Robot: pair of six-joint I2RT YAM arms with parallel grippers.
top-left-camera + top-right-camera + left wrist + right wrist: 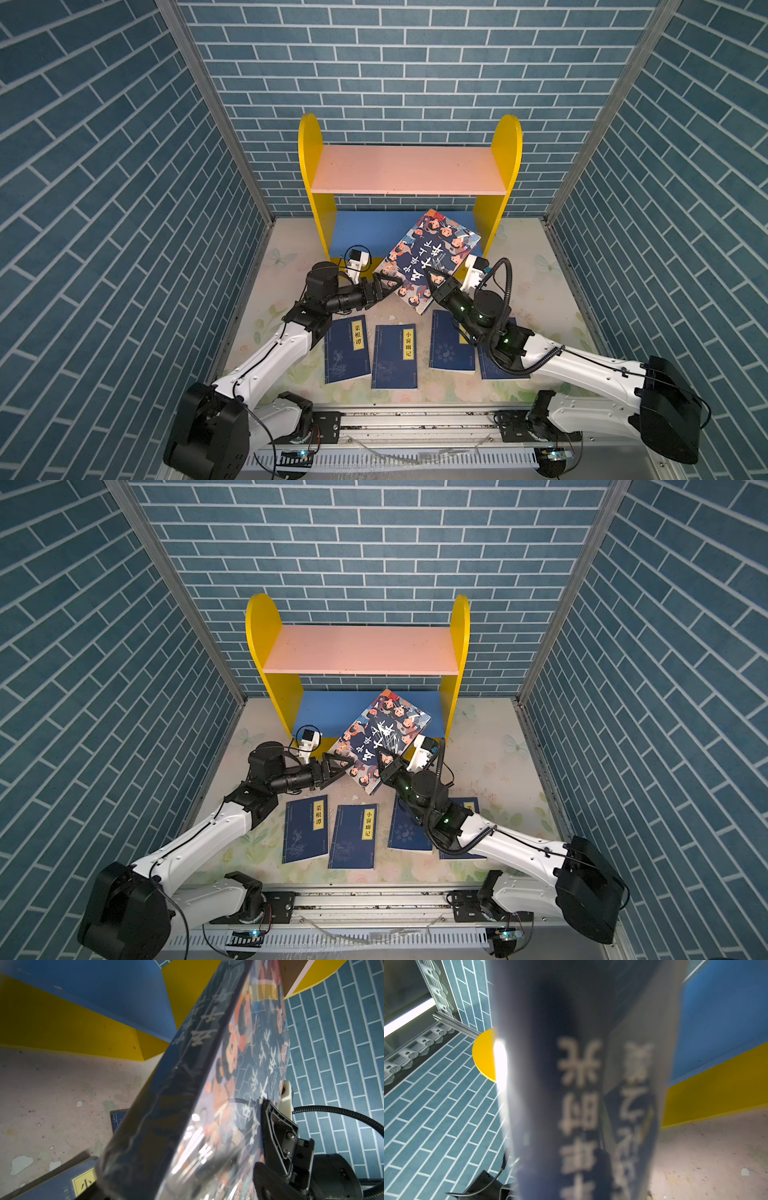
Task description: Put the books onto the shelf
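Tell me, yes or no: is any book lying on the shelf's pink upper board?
No, in both top views the pink upper board carries no book; the cartoon-face book is tilted lower down.

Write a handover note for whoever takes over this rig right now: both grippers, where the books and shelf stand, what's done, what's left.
Left gripper: jaws open, at the cartoon book's near left corner; contact unclear.
Right gripper: shut on the cartoon book, holding it tilted in front of the shelf's blue lower board.
Four navy books: flat on the table in front of the shelf.
Done: nothing shelved; pink upper board bare.
Left: all five books.
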